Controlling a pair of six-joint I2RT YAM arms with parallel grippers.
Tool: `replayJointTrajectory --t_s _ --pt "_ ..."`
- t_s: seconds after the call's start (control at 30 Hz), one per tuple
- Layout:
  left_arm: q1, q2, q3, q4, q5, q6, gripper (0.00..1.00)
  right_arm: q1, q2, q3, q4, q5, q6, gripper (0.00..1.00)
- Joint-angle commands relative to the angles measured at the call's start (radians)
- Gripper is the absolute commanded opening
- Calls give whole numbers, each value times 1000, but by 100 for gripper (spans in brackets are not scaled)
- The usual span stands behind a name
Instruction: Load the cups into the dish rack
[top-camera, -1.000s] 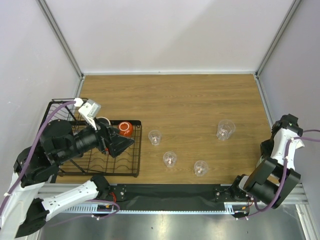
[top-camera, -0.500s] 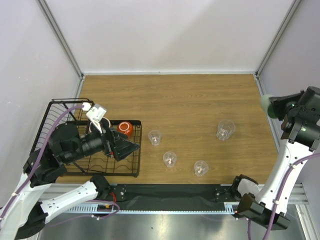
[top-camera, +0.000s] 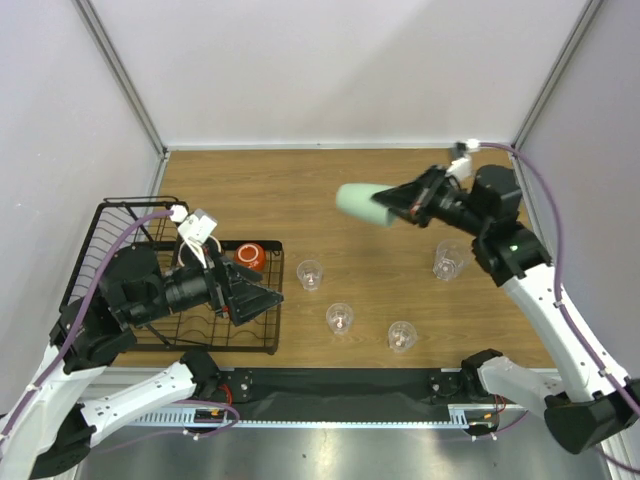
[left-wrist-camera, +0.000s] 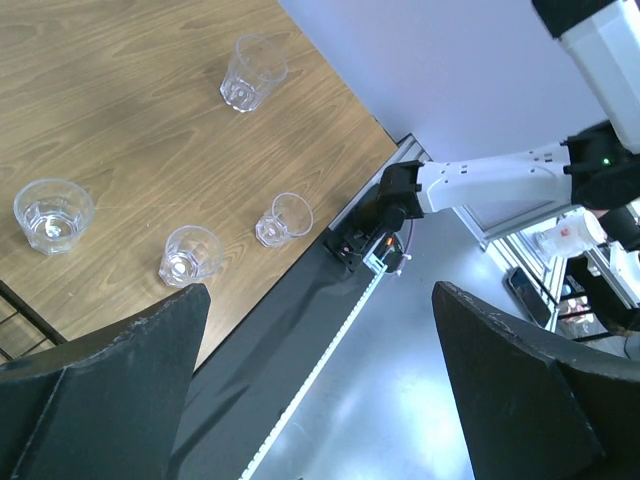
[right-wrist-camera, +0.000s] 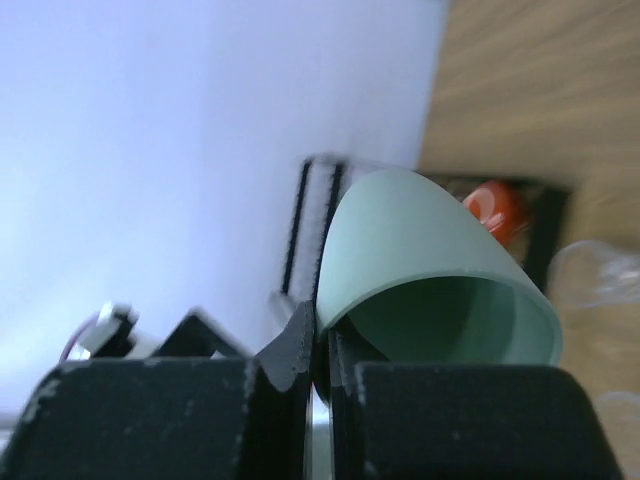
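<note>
At the lower left of the top view, the left arm has hardly shifted in the last second. Its left claw (top-camera: 262, 298) has slid only a little toward the lower right over the near corner of the dish rack (top-camera: 125, 202). The claw is released. In the left wrist view its two fingers (left-wrist-camera: 120, 370) stand wide apart with nothing between them. The orange cup (top-camera: 250, 257) sits in the rack just beyond the claw, as before.

The four clear tumblers stand upright on the table (top-camera: 380, 170) where they stood earlier. One (top-camera: 401, 336) is at the lower middle, one (top-camera: 340, 318) is left of it, one (top-camera: 311, 274) is just beside the rack, and one (top-camera: 450, 260) is at the right.

The big change is the right arm. A second ago it was folded at the lower right, and half a second ago it was raised at the right edge of the frame. Now it reaches across to the upper middle. The right claw (top-camera: 398, 208) is clenched on the green cup (top-camera: 363, 205) and holds it in the air above the far half of the table. The right wrist view shows the fingers (right-wrist-camera: 293, 352) pinching the cup's wall at the rim, one inside and one outside. The cup lies on its side with its long axis running left to right across the frame. Its base points left toward the rack side and its mouth faces the claw.
</note>
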Motion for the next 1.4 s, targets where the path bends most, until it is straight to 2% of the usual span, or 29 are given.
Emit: replayJointTrajectory --t_s 0.0,0.2,0.3,0.33,0.5,0.77,0.93,1.1,1.37 --pt "3 -17 44 34 10 0 100 140 7 -6 271 -44 87 0" --pt "5 -79 60 122 -77 -27 100 300 33 -27 416 -4 154 0" --pt "3 -108 48 176 -168 -69 100 361 36 -72 532 38 190 0" --pt "5 -109 48 187 -211 -84 100 378 42 -101 622 42 199 0" --pt "5 -71 45 250 -289 -243 100 464 96 -86 768 29 222 0" --pt "3 -39 -41 388 -384 -463 100 472 153 6 834 -37 259 0" --pt "5 -16 -71 426 -415 -498 100 449 157 -15 948 -86 314 0" --pt "5 -48 -192 621 -447 -552 100 456 172 -47 1020 -128 329 0" --pt "2 -16 -168 692 -446 -550 99 484 209 -56 1088 -136 374 0"
